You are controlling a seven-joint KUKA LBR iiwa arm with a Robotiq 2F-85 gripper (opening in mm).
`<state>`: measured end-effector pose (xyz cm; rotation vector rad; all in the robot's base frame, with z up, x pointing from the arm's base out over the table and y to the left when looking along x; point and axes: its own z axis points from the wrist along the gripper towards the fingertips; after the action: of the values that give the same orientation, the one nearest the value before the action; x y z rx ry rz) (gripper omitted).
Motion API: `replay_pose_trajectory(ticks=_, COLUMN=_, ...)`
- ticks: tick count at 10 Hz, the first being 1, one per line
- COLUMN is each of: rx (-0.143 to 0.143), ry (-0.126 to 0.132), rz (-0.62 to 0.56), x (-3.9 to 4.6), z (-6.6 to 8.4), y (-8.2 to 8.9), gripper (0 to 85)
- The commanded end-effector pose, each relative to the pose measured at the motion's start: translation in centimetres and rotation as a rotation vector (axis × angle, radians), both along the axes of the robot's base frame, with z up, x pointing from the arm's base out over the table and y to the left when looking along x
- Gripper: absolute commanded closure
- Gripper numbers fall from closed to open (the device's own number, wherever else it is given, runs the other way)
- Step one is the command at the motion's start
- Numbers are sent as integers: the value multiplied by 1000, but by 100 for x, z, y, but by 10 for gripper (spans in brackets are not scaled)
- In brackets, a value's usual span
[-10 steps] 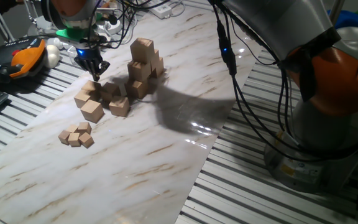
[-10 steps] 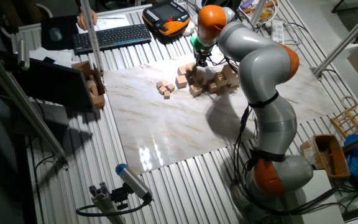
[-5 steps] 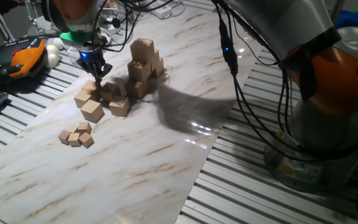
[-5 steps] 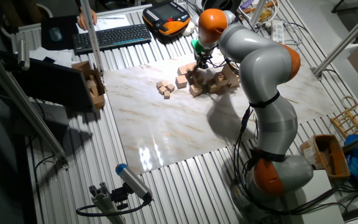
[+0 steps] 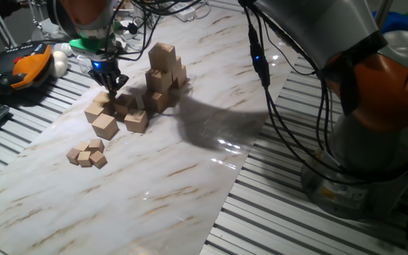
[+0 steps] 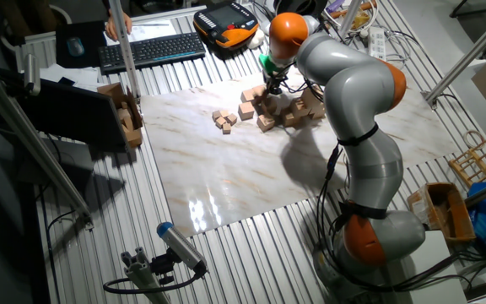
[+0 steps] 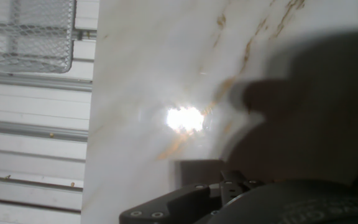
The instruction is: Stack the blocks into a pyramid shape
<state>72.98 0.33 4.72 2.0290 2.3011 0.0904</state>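
Two fixed cams, one hand cam.
One fixed sat low, near; other high, far; both shared marble board (image 5: 190, 170); hand cam faced it close.

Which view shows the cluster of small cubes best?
The fixed view with the arm at right: the small cubes sit unobstructed on the marble board, individually separable, apart from the larger blocks. The other fixed view shows them only as a tiny, distant clump. The hand view shows none, mostly marble and glare.
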Motion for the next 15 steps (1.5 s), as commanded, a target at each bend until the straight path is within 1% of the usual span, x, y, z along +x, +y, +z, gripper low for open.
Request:
replay_pose_trajectory(ticks=1, rx=4, ry=2, rz=3, x=-1, z=-4, y=0, gripper=850)
replay_pose_trajectory(ticks=7, rx=5, ry=-1, rz=4, x=-33, z=-40, y=32, gripper=850)
replay_pose_trajectory(ticks=9, rx=4, ry=-8, rz=1, x=-47, z=-63, y=57, gripper=850)
replay_pose_trajectory(ticks=15, rx=2, ry=-16, rz=4, x=-64, z=-86, y=72, gripper=850)
